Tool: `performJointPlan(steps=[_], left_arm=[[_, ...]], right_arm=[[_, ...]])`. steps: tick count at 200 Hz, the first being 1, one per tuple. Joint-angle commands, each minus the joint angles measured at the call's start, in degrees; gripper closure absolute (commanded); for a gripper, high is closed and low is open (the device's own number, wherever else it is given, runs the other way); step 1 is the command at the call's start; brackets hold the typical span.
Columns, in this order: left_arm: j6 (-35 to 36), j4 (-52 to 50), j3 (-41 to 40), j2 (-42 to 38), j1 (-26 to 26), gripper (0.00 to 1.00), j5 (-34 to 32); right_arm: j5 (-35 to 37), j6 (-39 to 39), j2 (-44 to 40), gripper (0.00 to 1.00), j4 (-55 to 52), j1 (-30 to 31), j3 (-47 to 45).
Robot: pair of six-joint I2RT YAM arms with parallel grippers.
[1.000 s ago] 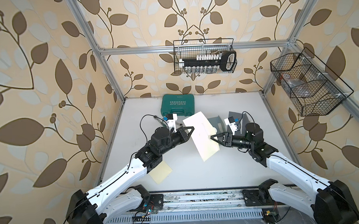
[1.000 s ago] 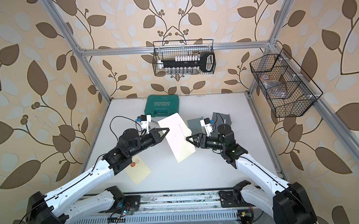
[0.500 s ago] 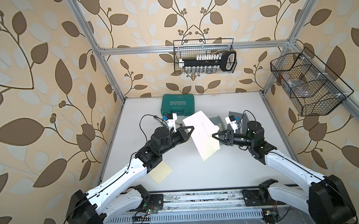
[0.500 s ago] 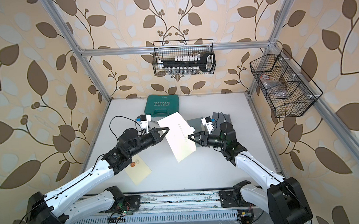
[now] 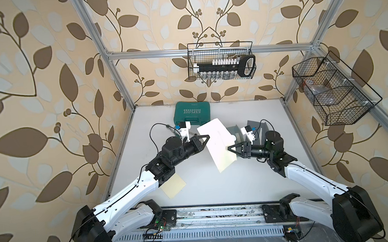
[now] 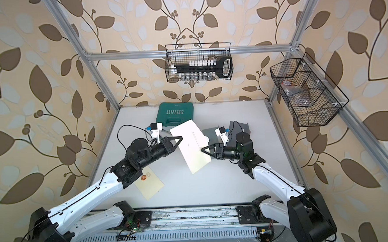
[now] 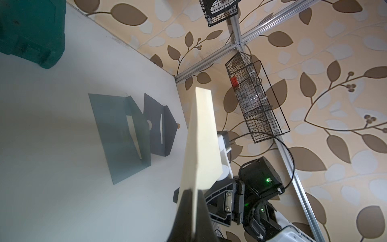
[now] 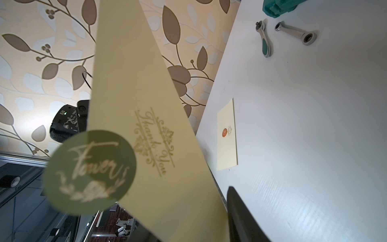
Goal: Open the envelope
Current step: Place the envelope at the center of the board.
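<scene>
Cream paper at centre frame: the envelope [image 5: 217, 145] is up off the tabletop [image 5: 249, 187], tilted, hanging between the two arms in both top views. We have the left gripper [image 5: 207, 137] clamped on its upper left edge. The left wrist view backs that up, with the black fingers [image 7: 182, 213] pinching the paper edge-on, no gap showing.

To the right of centre, the right gripper [image 5: 229, 148] has its tip at the envelope's right edge, touching or overlapping the paper. It has no bite on it yet and is still partly open, closing; the right wrist view gives us only one dark finger [image 8: 240, 215] beside the sheet. That same view shows the printed face: gold "Thank You" lettering and a round green sticker [image 8: 90, 171] overhanging the envelope's edge.

Down on the tabletop we spot a second cream envelope [image 6: 149, 183] with an orange seal, lying flat at lower left, partly under the left arm. A pale grey envelope [image 7: 119, 136] and a darker grey one [image 7: 161, 127] lie flat side by side, right of centre and beyond the held one. A green tool case [image 5: 192, 113] sits against the back wall, upper centre. Near it we see one metal ratchet handle [image 8: 266, 39] and a double-ended ring spanner.
</scene>
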Motion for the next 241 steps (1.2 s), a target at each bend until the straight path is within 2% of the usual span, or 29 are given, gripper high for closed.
performJointPlan(steps=[1,54,86,96,151,185,241], left_arm=[[-0.43,2.94,2.49,-2.24,0.68,1.0,0.82],[-0.78,3.63,2.57,-2.26,0.79,1.0,1.45],[-0.98,3.5,2.53,-2.6,0.82,1.0,1.3],[-0.97,3.48,2.55,-2.77,0.87,1.0,1.35],[-1.18,3.55,2.3,-2.35,1.04,1.0,1.36],[-1.27,2.24,2.03,-2.51,1.12,1.0,0.37],[0.83,-3.35,2.53,-3.15,1.28,1.0,-2.35]], right_arm=[[0.05,-0.9,-0.25,0.58,-0.27,0.2,-0.21],[-2.65,1.81,-0.2,0.57,4.34,0.76,-0.1],[-1.72,1.81,-0.11,0.59,4.0,0.84,-0.33],[-1.24,1.75,-0.09,0.63,3.62,0.76,-0.38],[-4.69,4.07,0.93,0.63,8.2,2.21,0.42],[-4.11,3.45,-0.22,0.77,6.84,2.51,1.07],[-3.87,3.15,-1.28,0.88,5.24,2.33,2.08]])
